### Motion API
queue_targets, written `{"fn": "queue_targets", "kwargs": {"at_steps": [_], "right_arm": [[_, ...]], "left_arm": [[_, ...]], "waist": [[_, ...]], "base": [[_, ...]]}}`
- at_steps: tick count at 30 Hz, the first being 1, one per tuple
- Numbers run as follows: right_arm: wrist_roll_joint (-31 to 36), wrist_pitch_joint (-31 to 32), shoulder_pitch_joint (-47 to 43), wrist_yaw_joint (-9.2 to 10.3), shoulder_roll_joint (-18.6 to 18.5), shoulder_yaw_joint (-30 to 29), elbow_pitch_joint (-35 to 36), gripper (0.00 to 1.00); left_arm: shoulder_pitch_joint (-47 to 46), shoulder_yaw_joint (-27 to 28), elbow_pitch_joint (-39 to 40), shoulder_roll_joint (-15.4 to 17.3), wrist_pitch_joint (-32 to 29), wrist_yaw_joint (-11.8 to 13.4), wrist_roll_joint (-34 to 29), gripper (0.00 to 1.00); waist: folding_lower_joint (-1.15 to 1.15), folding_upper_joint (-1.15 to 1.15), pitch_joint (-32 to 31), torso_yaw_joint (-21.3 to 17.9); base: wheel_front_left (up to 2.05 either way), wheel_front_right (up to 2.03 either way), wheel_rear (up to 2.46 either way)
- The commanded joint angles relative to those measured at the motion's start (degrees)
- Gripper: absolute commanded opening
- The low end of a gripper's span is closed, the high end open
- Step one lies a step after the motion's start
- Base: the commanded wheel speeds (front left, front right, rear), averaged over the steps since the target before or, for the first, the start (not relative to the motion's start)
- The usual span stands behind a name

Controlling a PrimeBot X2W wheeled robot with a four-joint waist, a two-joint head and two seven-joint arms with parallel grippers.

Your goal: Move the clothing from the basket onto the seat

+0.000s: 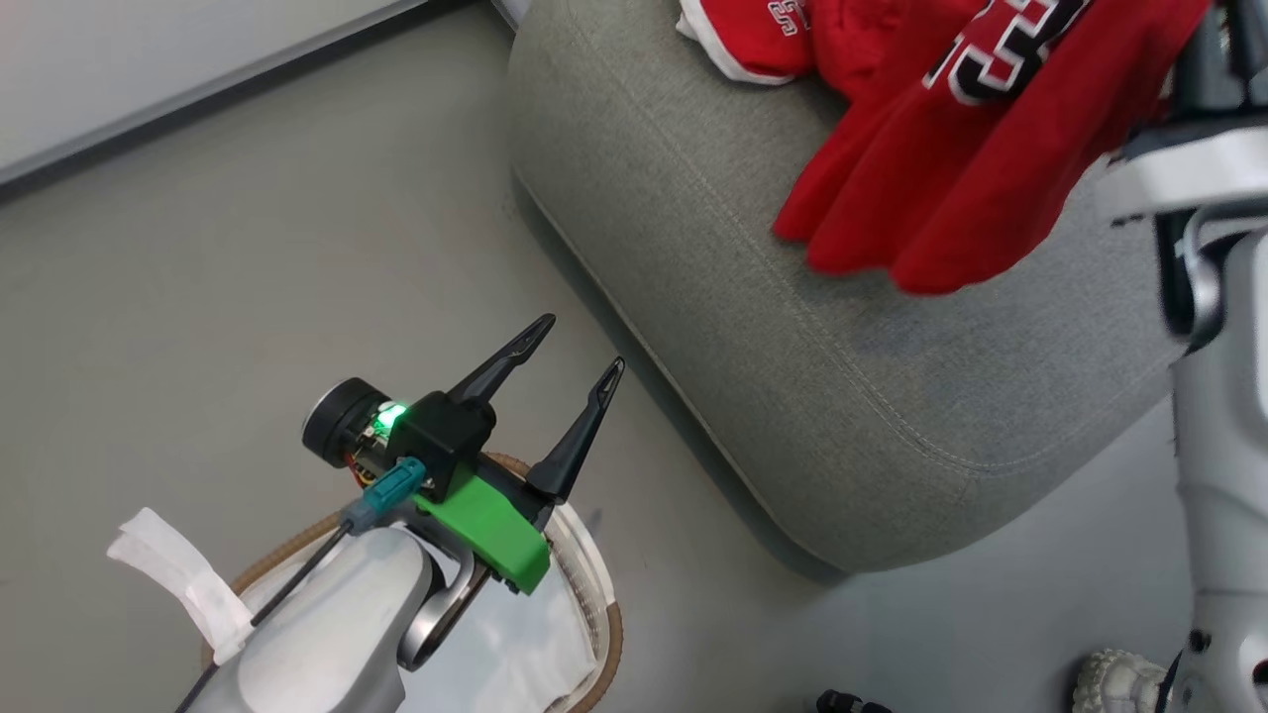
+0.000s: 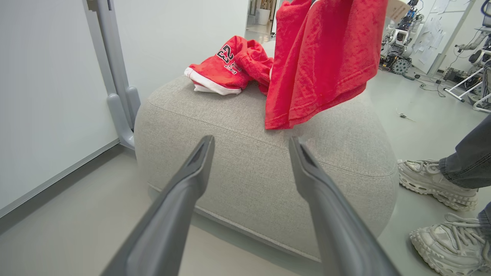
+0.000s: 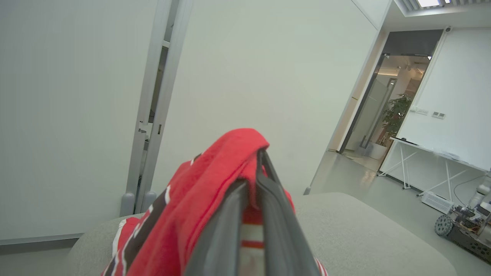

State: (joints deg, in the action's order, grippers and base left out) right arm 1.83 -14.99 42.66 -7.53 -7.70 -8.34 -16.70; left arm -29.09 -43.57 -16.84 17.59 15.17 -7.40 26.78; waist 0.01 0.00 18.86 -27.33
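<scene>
Head view: at near left the basket point(image 1: 610, 634) is seen with its white liner point(image 1: 525, 644) and nothing red. Above it the left gripper point(image 1: 581, 345) is spread wide, empty.

Left wrist view: the red shorts point(image 2: 224, 69) are laid on the far side of the seat point(image 2: 249, 184) — the red jersey point(image 2: 322, 57) is hung over it.

Right wrist view: the right gripper point(image 3: 254, 176) is clamped on that jersey — only its release seems left.

You have one crumpled garment point(image 2: 226, 69), red with white trim and number lettering, lying at the far side of the grey seat point(image 1: 792, 396). The hanging garment point(image 1: 941, 178), also red, droops over the seat's right part. The cream, white-lined basket point(image 1: 606, 634) stands near left on the floor.
</scene>
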Motion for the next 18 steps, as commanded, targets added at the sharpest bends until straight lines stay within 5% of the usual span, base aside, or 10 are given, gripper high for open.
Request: {"fn": "queue_targets", "kwargs": {"at_steps": [1, 11, 18], "right_arm": [[1.07, 0.18, 4.07, 0.08, -1.27, -1.29, -0.86, 0.00], [11.04, 6.97, 21.48, 0.08, -10.15, -11.63, -4.17, 0.00], [17.99, 10.66, 23.33, 0.08, -9.76, -19.88, -5.97, 0.00]], "left_arm": [[-1.57, 0.04, 0.59, 1.12, -0.05, -0.16, 0.38, 1.00], [-5.27, 1.09, 3.90, 3.35, -0.05, -0.16, 1.86, 1.00], [-7.17, 2.04, 5.97, 4.41, -0.05, -0.16, 2.38, 1.00]], "waist": [[-0.01, 0.00, 9.53, 7.45], [-0.01, 0.00, 18.65, 16.65], [-0.01, 0.00, 23.50, 20.43]], "base": [[0.00, 0.00, 0.00], [0.00, 0.00, 0.00], [0.00, 0.00, 0.00]]}}
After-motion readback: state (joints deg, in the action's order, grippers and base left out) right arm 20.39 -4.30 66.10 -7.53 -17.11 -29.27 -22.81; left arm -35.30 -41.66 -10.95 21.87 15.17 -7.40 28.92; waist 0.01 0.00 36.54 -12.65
